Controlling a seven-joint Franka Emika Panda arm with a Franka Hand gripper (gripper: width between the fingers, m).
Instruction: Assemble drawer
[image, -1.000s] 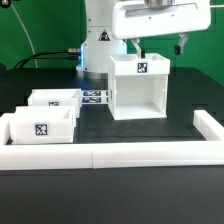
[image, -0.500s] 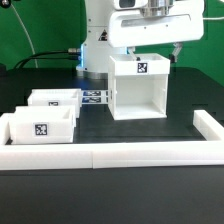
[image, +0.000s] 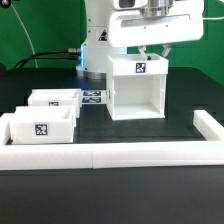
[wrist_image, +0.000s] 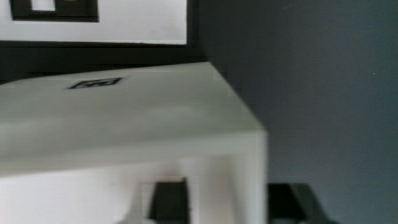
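The white drawer case (image: 137, 88) stands upright mid-table with its open front toward the camera and a tag on top. My gripper (image: 155, 56) is down on the case's top at the exterior view's right. In the wrist view (wrist_image: 231, 205) its two dark fingers (wrist_image: 169, 203) stand on either side of a white wall of the case (wrist_image: 125, 120). The jaws are closing on that wall. Two small white drawer boxes, one behind (image: 55, 99) and one in front (image: 40, 127), sit at the exterior view's left, apart from the case.
The marker board (image: 95, 97) lies flat between the small boxes and the case, and also shows in the wrist view (wrist_image: 98, 20). A low white fence (image: 125, 153) runs along the table's front and right side. The arm's base (image: 98, 45) stands behind.
The gripper has come down onto the case's top. Its fingers have drawn in from a wide spread and are closing on the wall. The case has shifted slightly left; the small boxes have not moved.
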